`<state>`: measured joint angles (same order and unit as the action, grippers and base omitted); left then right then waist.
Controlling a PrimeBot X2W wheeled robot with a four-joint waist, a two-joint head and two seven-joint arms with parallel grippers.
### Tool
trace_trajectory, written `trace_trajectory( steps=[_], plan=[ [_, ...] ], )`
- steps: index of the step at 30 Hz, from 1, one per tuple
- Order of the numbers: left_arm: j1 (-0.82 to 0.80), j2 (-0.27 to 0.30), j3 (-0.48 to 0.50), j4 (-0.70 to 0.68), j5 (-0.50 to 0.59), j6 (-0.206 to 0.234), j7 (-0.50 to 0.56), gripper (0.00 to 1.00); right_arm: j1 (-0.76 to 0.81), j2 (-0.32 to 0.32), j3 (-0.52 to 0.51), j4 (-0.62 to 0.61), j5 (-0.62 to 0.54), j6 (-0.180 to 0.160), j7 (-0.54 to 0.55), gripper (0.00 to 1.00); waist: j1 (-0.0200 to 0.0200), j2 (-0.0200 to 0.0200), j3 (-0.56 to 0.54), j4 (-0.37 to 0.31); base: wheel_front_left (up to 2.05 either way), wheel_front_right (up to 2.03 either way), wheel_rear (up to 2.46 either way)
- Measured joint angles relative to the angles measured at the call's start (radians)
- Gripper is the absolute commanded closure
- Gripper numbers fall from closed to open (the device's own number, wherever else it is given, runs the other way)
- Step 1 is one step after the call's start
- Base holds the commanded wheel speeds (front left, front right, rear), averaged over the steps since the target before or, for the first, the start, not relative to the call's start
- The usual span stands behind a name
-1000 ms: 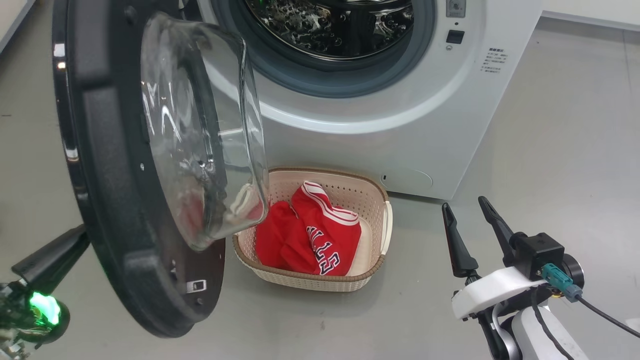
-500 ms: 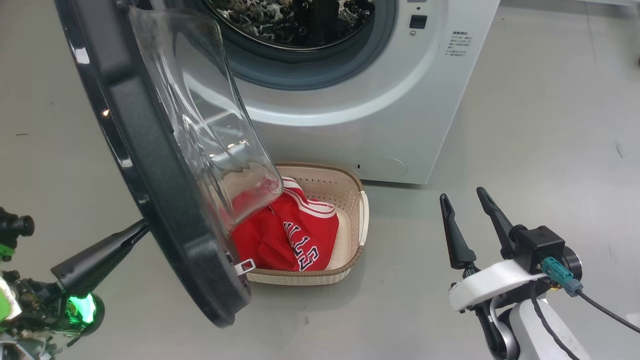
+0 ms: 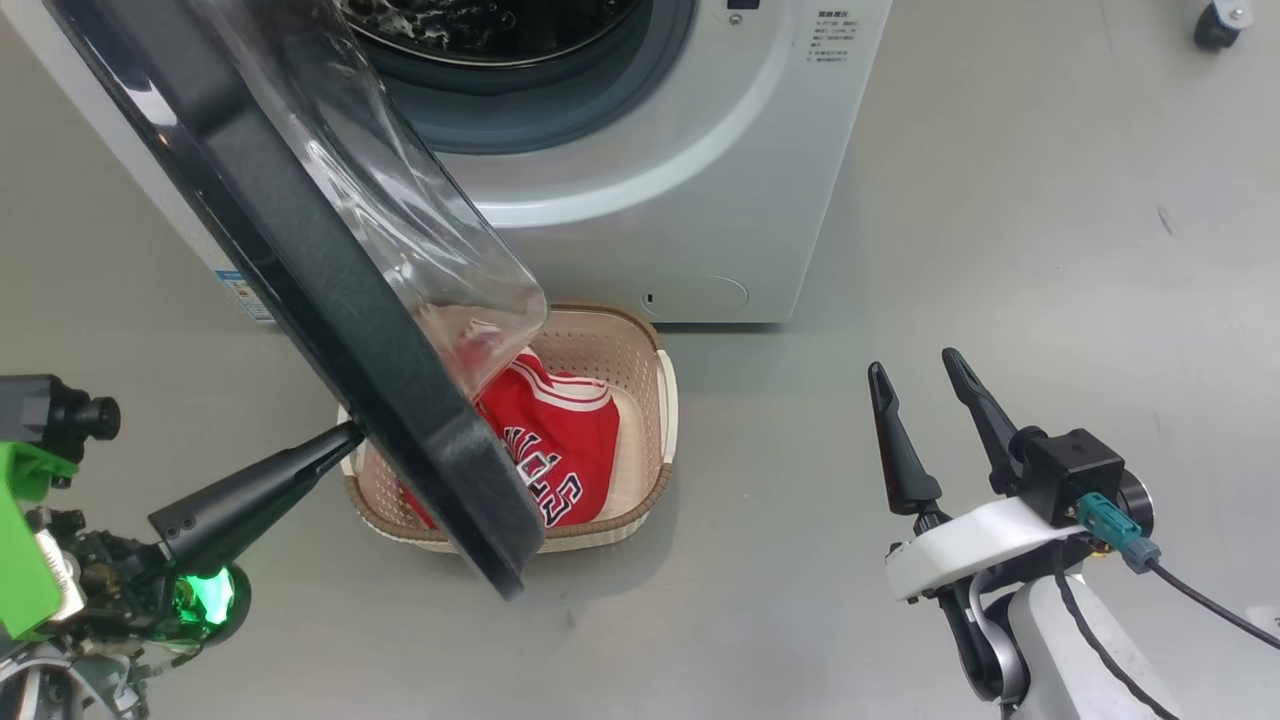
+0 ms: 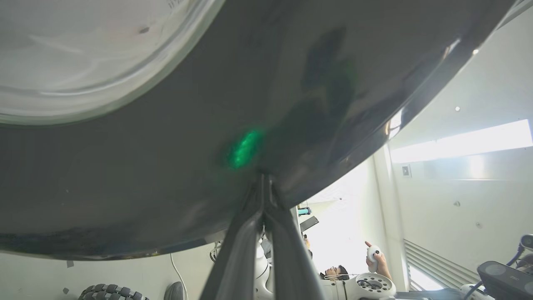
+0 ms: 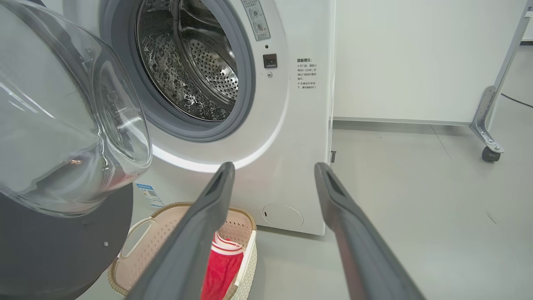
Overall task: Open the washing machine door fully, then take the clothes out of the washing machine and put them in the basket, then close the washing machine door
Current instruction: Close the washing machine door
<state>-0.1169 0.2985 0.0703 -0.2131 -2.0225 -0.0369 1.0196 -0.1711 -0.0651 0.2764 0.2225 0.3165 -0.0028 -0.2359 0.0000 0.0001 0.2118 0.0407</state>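
Door (image 3: pixel 300 270), half open above the basket (image 3: pixel 600 538) holding the jersey (image 3: pixel 560 440): stiff, hinged, glossy; I judge a push near its free rim best. Left gripper (image 3: pixel 345 437) pinched together against it; right gripper (image 3: pixel 912 362) spread, idle.

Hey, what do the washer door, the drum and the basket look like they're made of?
Washing machine door: glossy black ring, likely plastic, showing sharp reflections; clear bulging centre looks like glass. Drum: shiny perforated metal, probably stainless steel. Basket: matte cream plastic with moulded holes; brown rim seemingly imitates weave.
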Motion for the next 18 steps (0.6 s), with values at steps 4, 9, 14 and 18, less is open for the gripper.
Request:
trace_trajectory(
  steps=[4, 9, 14, 18],
  plan=[
    [-0.024, 0.0, -0.011, -0.018, 0.0, 0.011, 0.0, 1.0, -0.015, 0.001, 0.007, 0.0, 0.002, 0.0, -0.003, 0.0, 0.0, 0.0, 0.018, -0.031, 0.0, 0.0, 0.0],
    [-0.057, 0.0, -0.014, -0.024, 0.001, 0.023, 0.0, 1.0, -0.028, 0.003, 0.013, 0.0, 0.008, 0.0, -0.005, 0.0, 0.0, 0.0, 0.041, -0.073, 0.0, 0.0, 0.0],
    [-0.098, 0.0, -0.025, -0.023, 0.009, 0.045, -0.005, 1.0, -0.032, 0.004, 0.02, 0.0, 0.009, 0.0, -0.007, 0.0, 0.0, 0.0, 0.066, -0.115, 0.0, 0.0, 0.0],
    [-0.14, -0.001, -0.036, -0.019, 0.01, 0.064, -0.018, 1.0, -0.045, 0.004, 0.02, -0.001, 0.019, 0.0, -0.008, 0.0, 0.0, 0.0, 0.089, -0.144, 0.0, 0.0, 0.0]
  ],
)
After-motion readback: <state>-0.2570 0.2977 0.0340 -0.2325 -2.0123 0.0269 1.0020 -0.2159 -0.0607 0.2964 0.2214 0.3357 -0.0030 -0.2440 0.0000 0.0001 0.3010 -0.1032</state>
